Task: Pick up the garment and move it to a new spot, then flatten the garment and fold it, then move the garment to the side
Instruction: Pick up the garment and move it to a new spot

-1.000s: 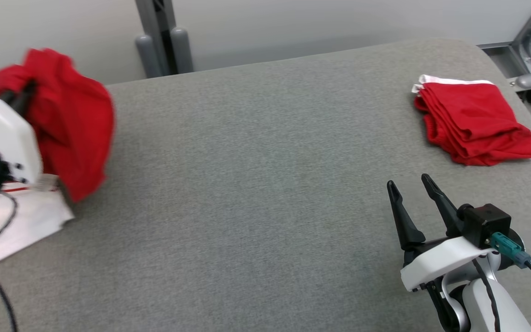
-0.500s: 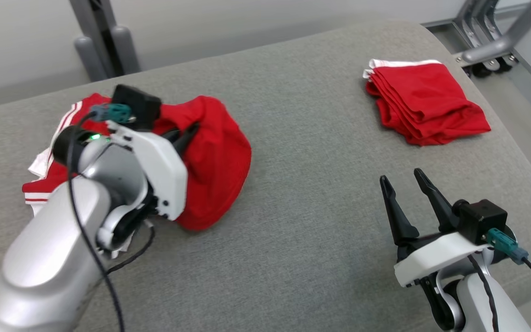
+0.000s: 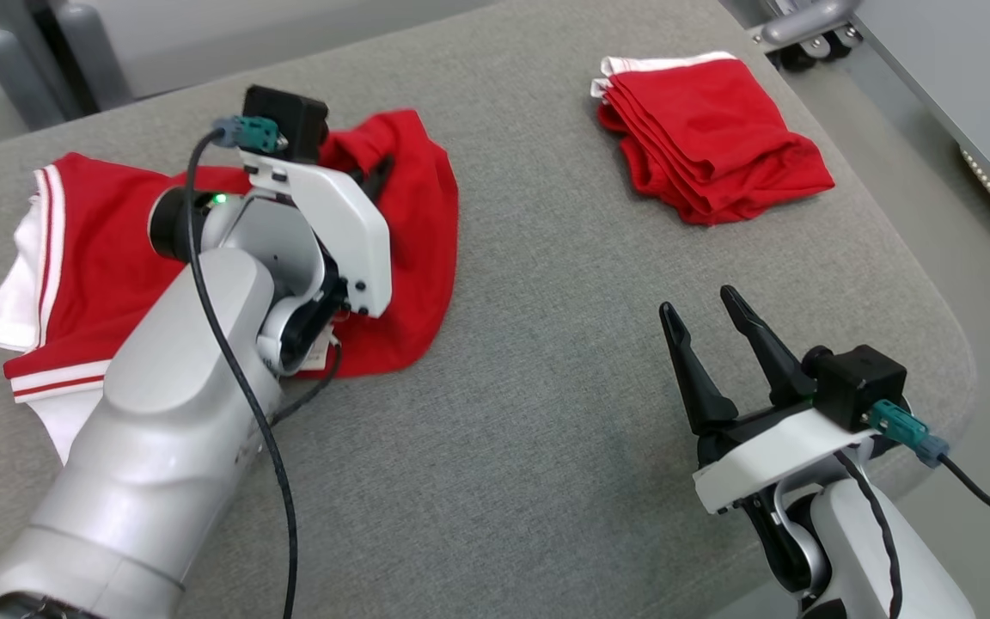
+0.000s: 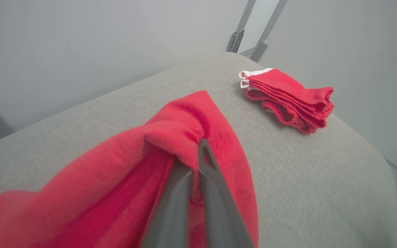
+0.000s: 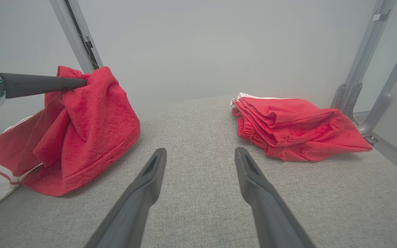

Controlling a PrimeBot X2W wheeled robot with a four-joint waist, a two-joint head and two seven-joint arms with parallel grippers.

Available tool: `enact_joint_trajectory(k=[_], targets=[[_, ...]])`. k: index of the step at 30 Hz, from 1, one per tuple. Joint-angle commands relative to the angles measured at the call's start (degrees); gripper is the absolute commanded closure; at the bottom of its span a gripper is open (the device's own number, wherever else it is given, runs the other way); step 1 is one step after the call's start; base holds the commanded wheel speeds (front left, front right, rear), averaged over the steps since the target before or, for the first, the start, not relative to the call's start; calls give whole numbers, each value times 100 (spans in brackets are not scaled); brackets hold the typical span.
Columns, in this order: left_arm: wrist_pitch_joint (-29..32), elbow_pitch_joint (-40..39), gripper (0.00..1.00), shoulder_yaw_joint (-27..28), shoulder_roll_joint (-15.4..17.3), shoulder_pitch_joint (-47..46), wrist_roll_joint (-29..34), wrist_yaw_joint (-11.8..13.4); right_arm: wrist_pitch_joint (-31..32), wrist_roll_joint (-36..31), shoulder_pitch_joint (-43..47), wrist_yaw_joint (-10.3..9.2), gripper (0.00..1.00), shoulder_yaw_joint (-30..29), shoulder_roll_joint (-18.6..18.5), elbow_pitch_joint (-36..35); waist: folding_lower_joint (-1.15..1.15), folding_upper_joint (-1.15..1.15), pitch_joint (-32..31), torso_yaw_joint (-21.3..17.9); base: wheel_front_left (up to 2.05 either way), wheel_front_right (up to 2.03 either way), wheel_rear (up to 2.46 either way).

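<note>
Moving step is in hand, by my read. Left hand (image 3: 379, 172) is clamped tight on a bunched fold of the red garment (image 3: 413, 249). The pinched part is lifted off the grey surface (image 3: 546, 404), and the right wrist view shows cloth tenting down from the left fingertips, with the lower hem touching the surface. So it's partly raised, not clear.

Red-and-white cloth (image 3: 48, 249) lies flat at the robot's left, beside and under the left forearm. Can't tell if it's the same piece trailing or a separate pile.

Right hand (image 3: 698, 301) is spread wide and holds nothing. It hovers over bare surface at the robot's right, fingers pointing toward the far edge.

Folded red stack (image 3: 710, 129) sits at the far right of the surface, well apart from the held garment. It looks like finished work, so leave it alone.

Progress is early: flatten, fold and set-aside are not yet done.

Next move, as I judge it:
- Lower the pinched cloth and release it about where it is now, next to the left cloth.
- With one pinch point it will probably land crumpled, so the right hand likely has to take a second edge to spread it.
</note>
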Motion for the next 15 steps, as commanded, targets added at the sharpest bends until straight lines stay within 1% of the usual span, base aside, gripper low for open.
enact_joint_trajectory(k=[1, 2, 3, 4, 5, 7, 10, 15], targets=[[-179, 156, 100, 71, -30, -204, 39, 48, -56, 63, -84, -1, 0, 25, -26, 34, 0, 0, 98, -92, 0, 0, 0], [-332, 336, 98, 95, -76, -283, 62, 61, -79, 85, -110, -1, 0, 54, -26, 61, 0, 0, 124, -112, 0, 0, 0], [-500, 520, 54, 108, -130, -351, 92, 81, -99, 102, -135, -1, 0, 78, -28, 93, 0, 0, 147, -126, 0, 0, 0], [-651, 699, 5, 108, -183, -411, 123, 83, -107, 120, -160, -1, 0, 104, -28, 122, 0, 0, 162, -134, 0, 0, 0], [-798, 859, 0, 103, -225, -477, 155, 90, -132, 146, -183, -1, 0, 135, -26, 153, 0, 0, 175, -139, 0, 0, 0], [-1036, 1147, 0, 83, -293, -615, 180, 39, -148, 170, -222, -1, 0, 170, -27, 221, 0, 0, 193, -127, 0, 0, 0], [-1272, 1501, 0, 40, -388, -710, 162, -113, -201, 178, -223, -1, 0, 145, -27, 300, 0, 0, 189, -29, 0, 0, 0], [-1689, 1783, 0, 1, -516, -698, 69, -345, -228, 1, -115, -1, 0, -50, -30, 448, 0, 0, 44, 316, 0, 0, 0]])
